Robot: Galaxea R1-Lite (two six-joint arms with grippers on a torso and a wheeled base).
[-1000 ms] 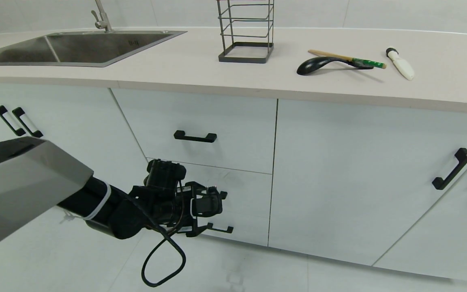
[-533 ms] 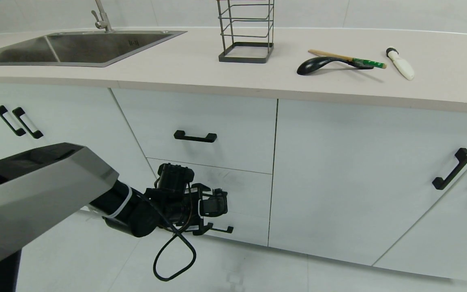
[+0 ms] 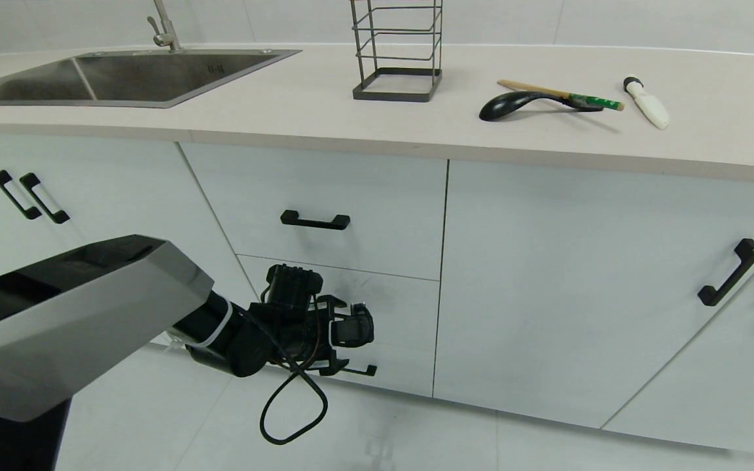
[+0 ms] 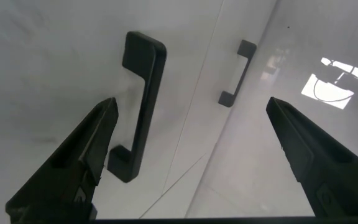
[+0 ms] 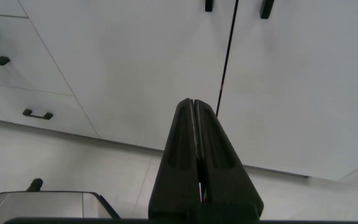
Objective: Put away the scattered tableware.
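On the counter lie a black spoon (image 3: 514, 103), wooden chopsticks (image 3: 560, 95) across its handle, and a white utensil with a black cap (image 3: 646, 104). A dark wire rack (image 3: 398, 52) stands left of them. My left gripper (image 3: 354, 333) hangs low in front of the middle drawer, near its black handle (image 3: 357, 370). In the left wrist view that gripper (image 4: 191, 109) is open, and the handle (image 4: 138, 112) sits close to one finger (image 4: 86, 162). My right gripper (image 5: 196, 124) is nearly shut and faces white cabinet doors.
A steel sink (image 3: 122, 75) with a tap fills the counter's left end. White cabinet fronts with black handles, such as the upper drawer's handle (image 3: 315, 220), run below the counter. The glossy floor lies under my left arm, and a cable loop (image 3: 292, 412) dangles from it.
My left arm has slid right and slightly down, bringing its gripper closer to the middle drawer front. The items on the counter have not moved.
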